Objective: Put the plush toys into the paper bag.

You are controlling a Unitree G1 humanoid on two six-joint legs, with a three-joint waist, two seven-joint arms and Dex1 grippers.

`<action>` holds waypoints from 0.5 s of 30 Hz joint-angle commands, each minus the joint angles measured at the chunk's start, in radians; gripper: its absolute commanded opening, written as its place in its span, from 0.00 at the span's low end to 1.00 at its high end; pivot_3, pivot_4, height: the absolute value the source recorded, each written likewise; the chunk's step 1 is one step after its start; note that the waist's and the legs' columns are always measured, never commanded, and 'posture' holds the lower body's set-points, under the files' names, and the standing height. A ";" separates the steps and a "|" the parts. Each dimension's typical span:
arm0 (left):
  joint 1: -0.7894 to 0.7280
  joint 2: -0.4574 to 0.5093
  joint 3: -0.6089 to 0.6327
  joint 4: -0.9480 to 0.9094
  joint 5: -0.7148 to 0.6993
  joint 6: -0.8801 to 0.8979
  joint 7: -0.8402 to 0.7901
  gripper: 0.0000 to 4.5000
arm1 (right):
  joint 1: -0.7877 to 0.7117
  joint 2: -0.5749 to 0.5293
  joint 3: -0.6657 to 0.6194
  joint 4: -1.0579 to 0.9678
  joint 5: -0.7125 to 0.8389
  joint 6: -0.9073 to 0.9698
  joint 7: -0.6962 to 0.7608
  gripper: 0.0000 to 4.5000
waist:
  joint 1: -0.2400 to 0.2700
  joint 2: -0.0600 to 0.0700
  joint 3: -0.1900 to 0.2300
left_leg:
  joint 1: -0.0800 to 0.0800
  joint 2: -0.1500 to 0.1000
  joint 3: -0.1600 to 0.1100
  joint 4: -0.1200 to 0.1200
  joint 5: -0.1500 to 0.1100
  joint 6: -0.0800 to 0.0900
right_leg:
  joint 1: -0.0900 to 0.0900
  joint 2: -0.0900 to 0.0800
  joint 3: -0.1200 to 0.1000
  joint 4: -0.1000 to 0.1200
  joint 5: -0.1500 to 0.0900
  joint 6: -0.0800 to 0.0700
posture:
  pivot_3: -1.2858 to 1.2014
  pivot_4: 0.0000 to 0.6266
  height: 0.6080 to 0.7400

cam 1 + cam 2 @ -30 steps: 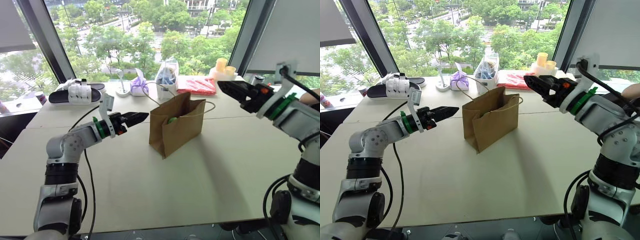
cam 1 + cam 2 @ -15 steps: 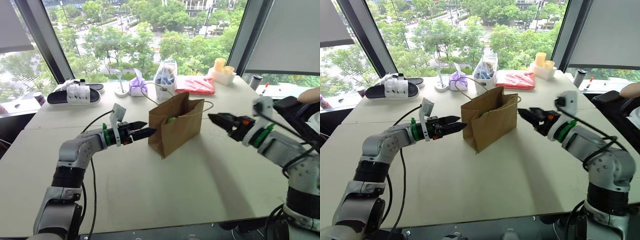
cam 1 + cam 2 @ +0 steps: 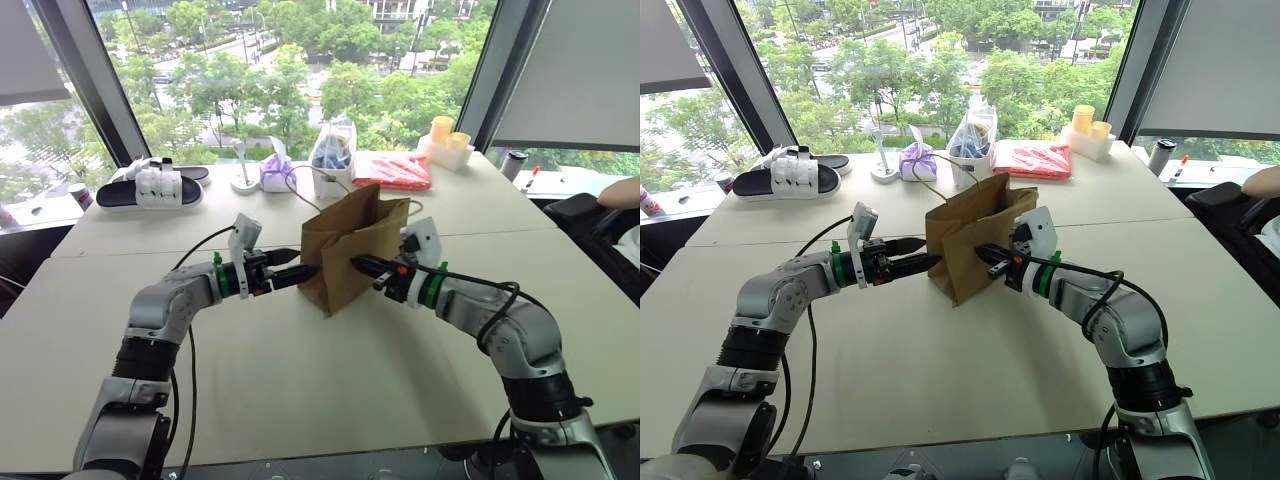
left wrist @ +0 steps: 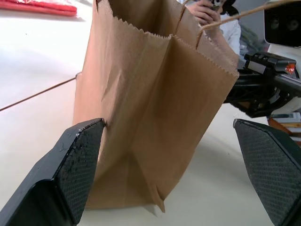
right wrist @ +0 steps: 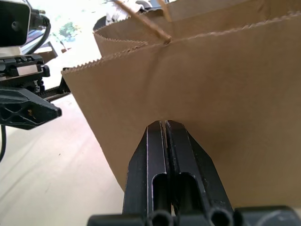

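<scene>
right claw: the right gripper [image 5: 165,123] has its fingers pressed flat together with nothing between them, tips at or just short of the bag's broad side; I cannot tell whether they touch the paper.
left claw: the left gripper [image 4: 169,136] is spread wide, though not fully, and holds nothing; its pads [image 4: 77,160] straddle the bag's folded corner edge, one finger near the paper, the other well out from it.
bag: the paper bag [image 3: 355,250] stands upright on the table [image 3: 300,370], mouth open, with one claw at either side of it.
toys: no plush toy can be made out now; whether either is inside the bag is hidden by its walls, and none lies on the table near the bag.
risk, tipping: the bag is light and tall, so a push from the closed right tips would probably slide it or topple it towards the left claw.
risk, crushing: if the left claw closes on that corner, the paper may crease and the mouth fold shut.
risk, handle: a loop handle [image 4: 235,14] hangs at the bag's rim, and a finger rising past it could snag and drag the bag.
</scene>
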 commanded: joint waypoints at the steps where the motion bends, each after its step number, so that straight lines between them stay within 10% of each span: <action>1: 0.000 -0.023 -0.009 -0.016 0.046 -0.061 0.037 1.00 | -0.048 0.032 0.015 0.037 -0.040 -0.050 0.016 0.01 | 0.000 0.000 0.000 | 0.000 0.000 0.000 0.000 0.000 0.000 | 0.000 0.000 0.000 0.000 0.000 0.000 | 0.52 0.24 1.00; 15: 0.016 -0.165 0.014 0.005 0.128 -0.120 0.256 1.00 | -0.001 0.024 -0.004 -0.039 -0.063 -0.017 0.035 0.01 | 0.000 0.000 0.000 | 0.000 0.000 0.000 0.000 0.002 -0.003 | 0.000 0.000 0.000 0.000 0.000 0.000 | 0.52 0.24 1.00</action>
